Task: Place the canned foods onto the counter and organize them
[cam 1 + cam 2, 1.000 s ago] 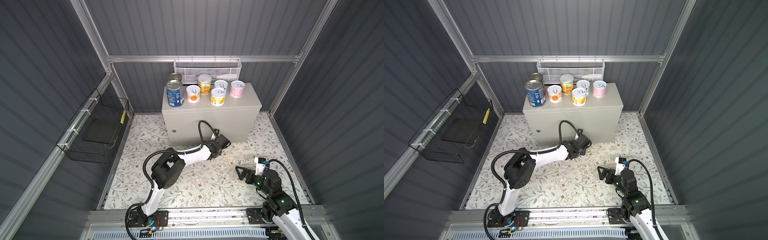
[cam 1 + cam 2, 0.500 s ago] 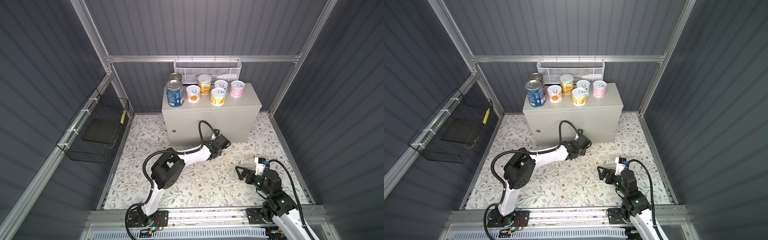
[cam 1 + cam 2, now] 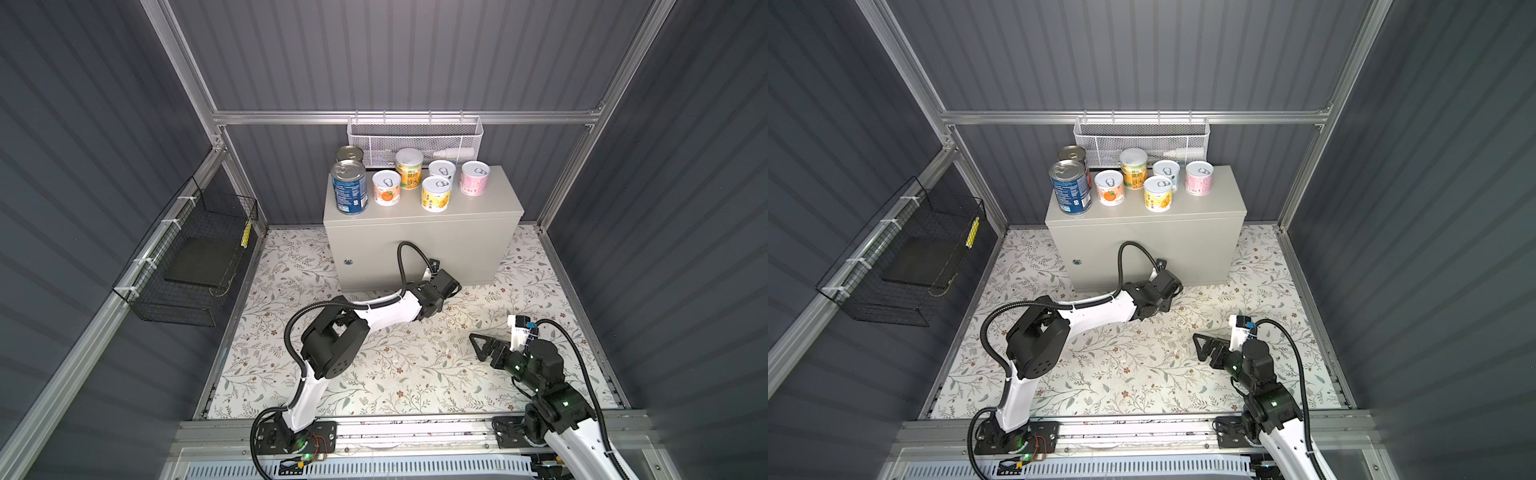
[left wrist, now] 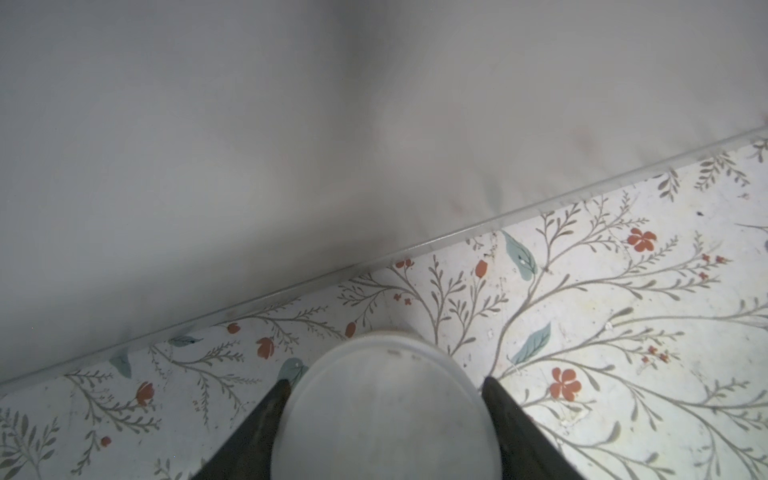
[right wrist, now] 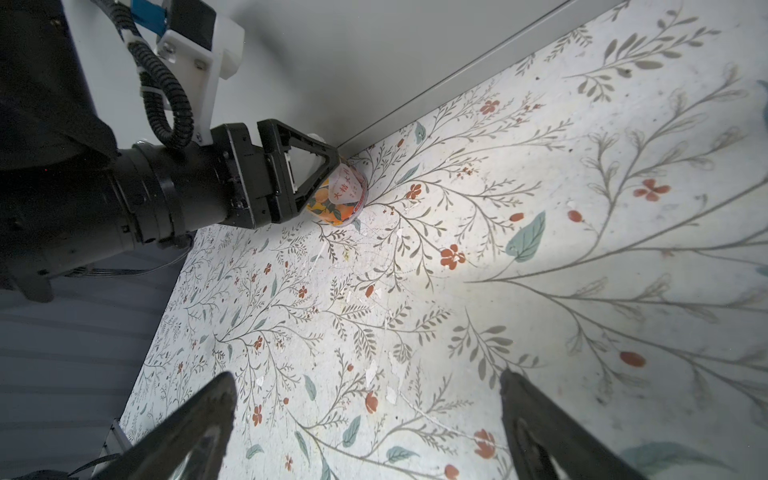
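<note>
1. In both top views, shows seven cans [image 3: 435, 194] upright on bench [image 3: 490, 199], left fingers [image 3: 452, 286] low at its foot, right fingers [image 3: 474, 347] apart above floor [image 3: 395, 374].
2. Left wrist: shows left fingers [image 4: 266, 415] clamped on white-lidded can [image 4: 386, 407] beside bench front [image 4: 291, 145].
3. Right wrist: shows that can [image 5: 340, 195] orange-labelled; right fingers [image 5: 199, 419] spread, empty.

White mesh basket [image 3: 415, 139] is hanging upper centre, on the rear rail [image 3: 291, 118]. Black wire basket [image 3: 174, 291] is hanging at left, holding a dark slab [image 3: 199, 261]. Floral mat [image 3: 395, 374] is covering the lower middle.
</note>
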Controlling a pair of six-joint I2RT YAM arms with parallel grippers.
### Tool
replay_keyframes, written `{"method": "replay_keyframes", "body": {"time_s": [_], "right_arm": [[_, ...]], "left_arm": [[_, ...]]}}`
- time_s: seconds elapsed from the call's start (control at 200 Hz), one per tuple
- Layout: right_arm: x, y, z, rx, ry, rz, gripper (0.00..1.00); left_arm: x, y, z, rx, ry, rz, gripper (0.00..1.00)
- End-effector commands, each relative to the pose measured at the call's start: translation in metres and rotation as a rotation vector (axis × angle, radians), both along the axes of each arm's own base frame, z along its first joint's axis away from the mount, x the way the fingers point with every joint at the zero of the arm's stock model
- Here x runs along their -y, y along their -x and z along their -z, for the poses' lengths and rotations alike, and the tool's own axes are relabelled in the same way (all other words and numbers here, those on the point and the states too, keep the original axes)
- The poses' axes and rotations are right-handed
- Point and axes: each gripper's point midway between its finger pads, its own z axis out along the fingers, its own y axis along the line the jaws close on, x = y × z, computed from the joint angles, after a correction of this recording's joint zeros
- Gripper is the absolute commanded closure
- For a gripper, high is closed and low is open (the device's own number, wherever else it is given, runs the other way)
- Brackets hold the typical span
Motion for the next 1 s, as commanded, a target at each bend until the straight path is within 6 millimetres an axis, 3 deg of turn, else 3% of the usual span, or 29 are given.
{"method": "replay_keyframes", "body": {"time_s": [0.0,0.25,0.58,0.996], "right_arm": [[-0.002,0.003,0.003,-0.013,-0.008,-0.011,0.01],[-0.012,0.007,0.001,-0.012,-0.036,-0.068,0.01],[-0.024,0.016,0.002,-0.019,-0.061,-0.153,0.01],[-0.029,0.022,-0.011,0.048,-0.060,-0.209,0.01]], "left_arm": [[-0.013,0.015,0.012,-0.056,-0.097,0.035,0.30],[-0.012,0.014,0.011,-0.056,-0.094,0.029,0.22],[-0.005,0.014,0.002,-0.050,-0.058,0.054,0.46],[-0.018,0.029,-0.011,-0.082,-0.082,0.090,0.53]]}}
